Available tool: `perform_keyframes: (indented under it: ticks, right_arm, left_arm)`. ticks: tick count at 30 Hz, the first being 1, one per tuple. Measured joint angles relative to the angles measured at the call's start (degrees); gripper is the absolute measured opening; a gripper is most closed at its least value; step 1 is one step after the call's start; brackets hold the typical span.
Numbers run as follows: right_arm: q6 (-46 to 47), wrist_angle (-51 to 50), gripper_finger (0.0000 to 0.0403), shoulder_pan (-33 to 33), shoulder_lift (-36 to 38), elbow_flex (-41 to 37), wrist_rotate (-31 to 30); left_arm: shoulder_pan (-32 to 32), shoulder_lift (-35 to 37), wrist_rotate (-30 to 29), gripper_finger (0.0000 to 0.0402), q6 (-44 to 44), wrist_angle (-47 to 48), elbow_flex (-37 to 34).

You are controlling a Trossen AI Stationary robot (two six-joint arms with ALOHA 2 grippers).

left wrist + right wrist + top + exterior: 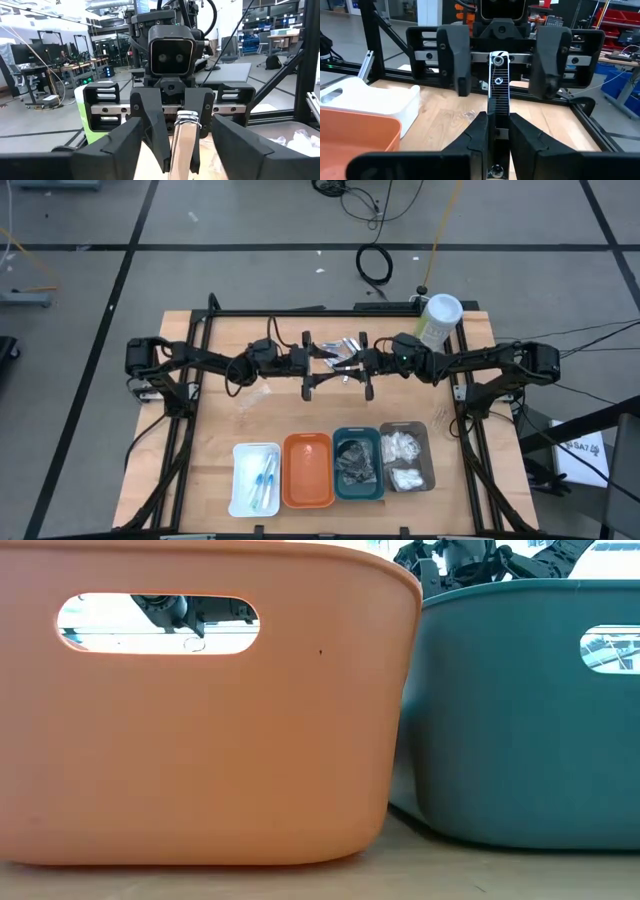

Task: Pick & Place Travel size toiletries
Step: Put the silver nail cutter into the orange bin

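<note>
A slim silvery metal piece (498, 80) hangs above the middle of the table, with my right gripper (497, 125) shut on it. My left gripper (180, 150) faces it from the table's left, open. Its fingers (456, 55) stand wide on either side of the piece's free end (187, 117) without touching it. In the high view the two grippers meet at the table's centre (340, 366). More silvery pieces (340, 346) lie on the table just beyond them. My right gripper pinches the metal piece between its two fingers at its lower part. The fingers come level from the table's right and lie across the piece. The piece stands upright, lifted clear of the table.
Along the near edge stand a white tray (255, 478), an orange tray (308, 470), a teal tray (357, 464) and a grey tray (405, 457). A pale-green canister (438, 320) stands at the far right. A clear wrapper (252, 395) lies left of centre.
</note>
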State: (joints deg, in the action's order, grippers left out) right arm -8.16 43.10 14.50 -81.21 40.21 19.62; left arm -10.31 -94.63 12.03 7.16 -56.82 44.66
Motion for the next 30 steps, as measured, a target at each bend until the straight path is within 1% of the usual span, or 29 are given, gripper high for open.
perform_keyframes:
  ticks: [3,6,8,9,11,13,16,18,20,22,25,27,29,30]
  right_arm:
    - [0.00,-0.01,0.0040,0.00,0.00,0.00,0.00]
    - [0.00,-0.08,0.0040,0.00,0.00,0.00,0.00]
    - [0.06,-0.42,0.0040,0.00,0.04,0.00,-0.02]
    - [0.09,-0.71,0.0040,0.00,0.08,0.00,-0.06]
    - [0.67,-1.61,0.0041,0.00,0.11,0.03,-0.10]
    - [2.13,-2.21,0.0061,-0.03,0.09,0.14,-0.57]
    - [3.50,-3.18,0.0117,-0.17,0.13,0.13,-3.17]
    - [3.09,-3.59,0.0154,-0.05,0.16,0.13,-4.14]
    - [2.33,-3.92,0.0184,0.21,0.07,0.02,-5.36]
    - [1.86,-3.83,0.0207,0.19,0.12,0.02,-5.63]
    - [1.70,-4.08,0.0229,0.05,0.15,0.02,-4.62]
    - [1.70,-4.33,0.0236,0.16,0.11,0.02,-4.95]
    - [1.70,-4.39,0.0237,0.21,0.13,0.02,-4.99]
    - [1.70,-4.52,0.0237,0.14,0.13,0.02,-4.88]
  left_arm:
    - [0.00,0.00,0.02,0.0173,-0.40,-0.01,0.00]
    - [0.01,0.00,0.17,0.0097,-0.13,0.02,0.00]
    - [0.00,0.00,1.45,0.0042,0.56,0.06,0.00]
    - [-0.02,0.00,2.10,0.0026,0.56,0.09,0.00]
    - [-0.05,0.40,2.72,0.0024,-0.40,0.67,0.00]
    - [0.33,1.55,2.92,0.0034,-2.05,2.59,0.00]
    - [0.90,5.64,4.24,0.0036,-3.97,9.65,0.00]
    - [1.51,8.88,4.60,0.0025,-5.98,16.00,0.00]
    - [2.66,12.06,6.26,0.0024,-9.80,22.24,0.00]
    - [3.84,14.87,9.12,0.0024,-14.75,27.57,0.00]
    - [6.76,17.59,11.83,0.0026,-22.17,33.34,0.00]
    - [10.26,17.80,12.85,0.0033,-26.49,37.13,0.02]
    - [14.05,17.45,12.54,0.0036,-29.51,41.87,0.01]
    - [15.93,16.69,11.34,0.0035,-30.42,43.13,0.00]
